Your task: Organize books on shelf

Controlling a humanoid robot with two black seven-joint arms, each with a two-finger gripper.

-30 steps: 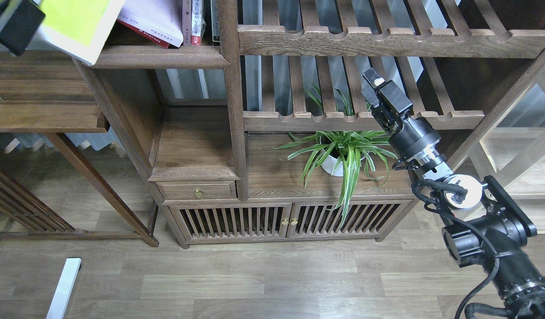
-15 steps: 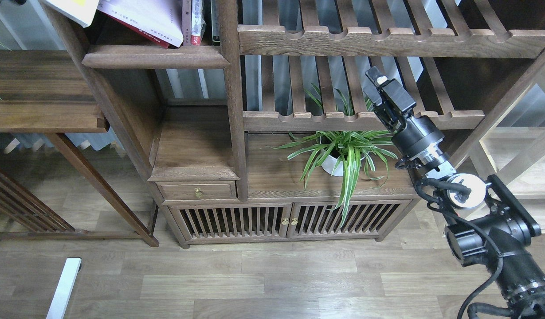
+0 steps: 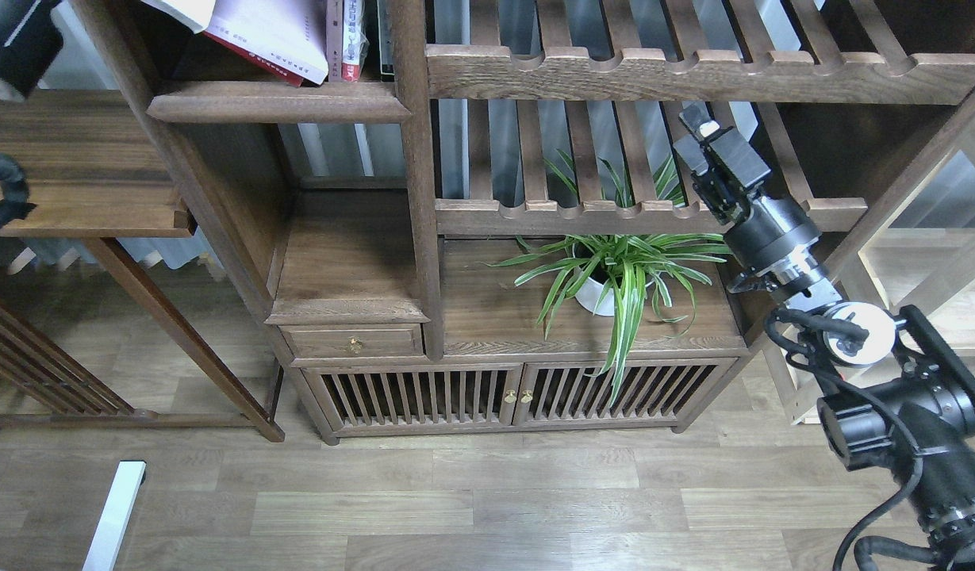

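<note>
Books (image 3: 269, 36) leaning on the top-left board of the dark-brown shelf (image 3: 281, 101), white cover over dark red edge, well apart from right gripper (image 3: 705, 135), empty, jaw state unclear, left gripper unseen

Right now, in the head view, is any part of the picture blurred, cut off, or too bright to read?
Head view: mostly sharp. The slanted white paperback book on the dark-brown wooden bookcase is cut by the top edge; daylight washes out the pale wooden frame rack at right. The black right gripper is in focus; the left arm shows only an out-of-focus part at the corner.
</note>
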